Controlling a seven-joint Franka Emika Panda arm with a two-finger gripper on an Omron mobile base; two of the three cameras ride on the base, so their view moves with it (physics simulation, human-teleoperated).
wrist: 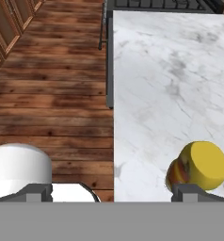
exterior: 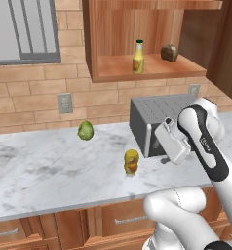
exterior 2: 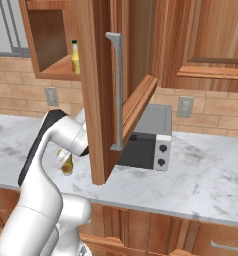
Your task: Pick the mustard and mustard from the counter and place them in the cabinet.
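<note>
From the right, we see the open cabinet door (exterior 2: 98,95) hide much of the cabinet (exterior: 152,71), where the slim mustard bottle (exterior: 138,57) stands beside a dark brown lump (exterior: 169,52). The stubby mustard bottle (exterior: 131,162) stands on the table (exterior: 49,171), near and left of our spread, empty pincer (exterior: 172,142).
</note>
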